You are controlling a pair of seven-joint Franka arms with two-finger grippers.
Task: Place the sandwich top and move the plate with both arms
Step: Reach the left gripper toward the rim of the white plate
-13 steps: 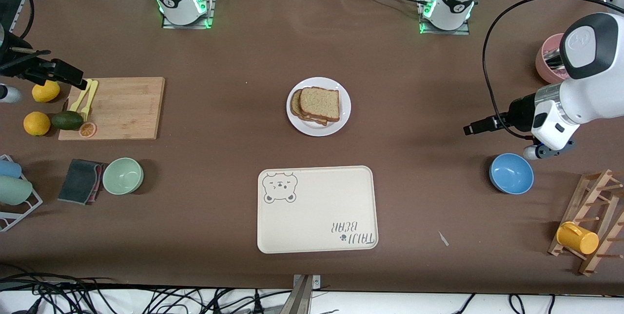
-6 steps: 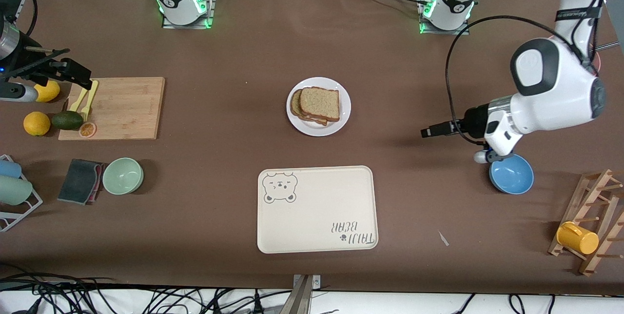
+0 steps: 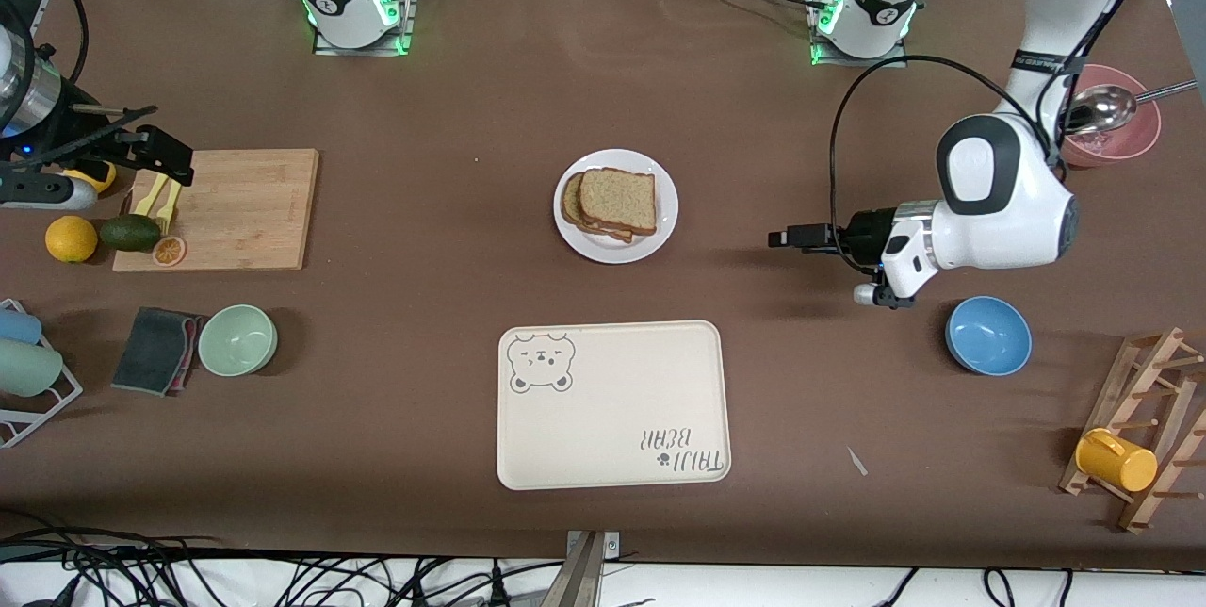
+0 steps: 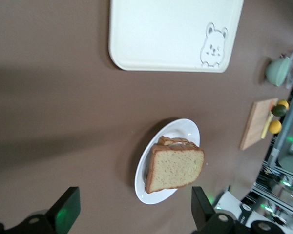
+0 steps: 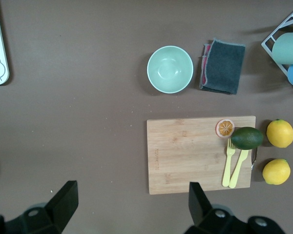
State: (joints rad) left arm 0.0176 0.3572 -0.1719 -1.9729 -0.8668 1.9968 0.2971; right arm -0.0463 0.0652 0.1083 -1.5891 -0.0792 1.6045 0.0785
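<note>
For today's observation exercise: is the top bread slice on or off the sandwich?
On. The light-brown speckled bread slice lies flat atop the stack on the round white plate.

Bright, even overhead light here; soft shadows pool beside the plate (image 3: pixel 615 249) and bowls, green glow at the arm bases, everything crisp.

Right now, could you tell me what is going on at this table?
Nothing is being held at the moment. The sandwich top already lies on the stack of bread on the white plate mid-table, farther from the front camera than the bear-print tray. The left gripper hangs open over bare table between the plate and the blue bowl, pointing toward the plate. The right gripper is open over the edge of the wooden cutting board.
</note>
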